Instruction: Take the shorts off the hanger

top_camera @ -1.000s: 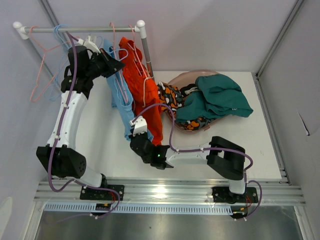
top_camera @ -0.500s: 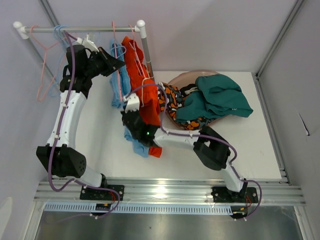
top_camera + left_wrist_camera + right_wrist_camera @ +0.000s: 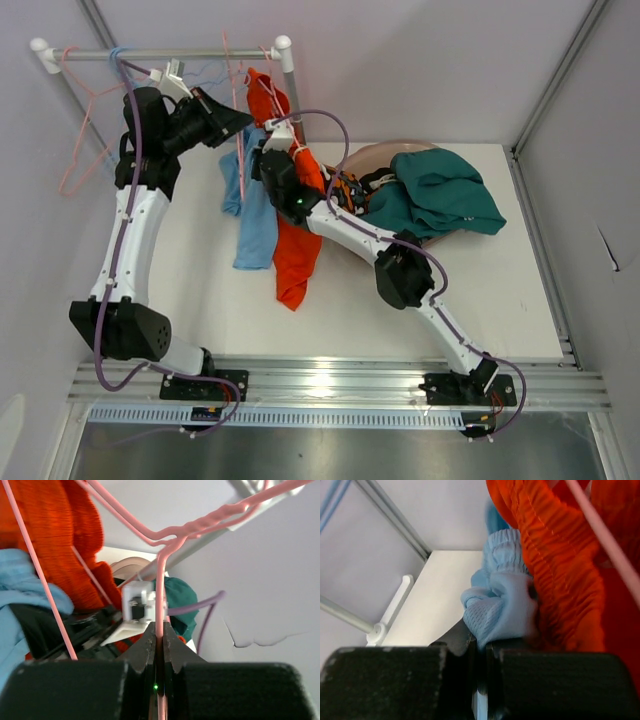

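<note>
Grippers and garments at the rail, seen from above and from your two wrist cameras. Your left gripper [image 3: 159,630] is up by the rail [image 3: 170,55], at about 11 o'clock from the middle of the table [image 3: 500,300]. Its jaws are pinched tight on the wire of a pink hanger [image 3: 200,525]. Your right gripper [image 3: 479,642] sits at about 11 o'clock and is closed on a bunched fold of the light blue shorts [image 3: 502,605], the fabric bulging out just above the fingertips. In the right wrist view the orange shorts [image 3: 555,570] press against the light blue pair on its 3 o'clock side, and a pink wire crosses in front of them. From above, both pairs hang from below the rail toward 6 o'clock, touching, with the light blue at 9 o'clock of the orange (which hanger carries which pair you cannot tell here). Teal shorts [image 3: 440,195] lie heaped over a pinkish basket [image 3: 372,150] at about 1 o'clock on the table. The black shorts with an orange-and-white pattern [image 3: 348,185] lie at the basket's 9 o'clock edge, just beside your right arm. A bare pink hanger [image 3: 80,150] and a blue hanger [image 3: 118,55] hang at the rail's 9 o'clock end.
</note>
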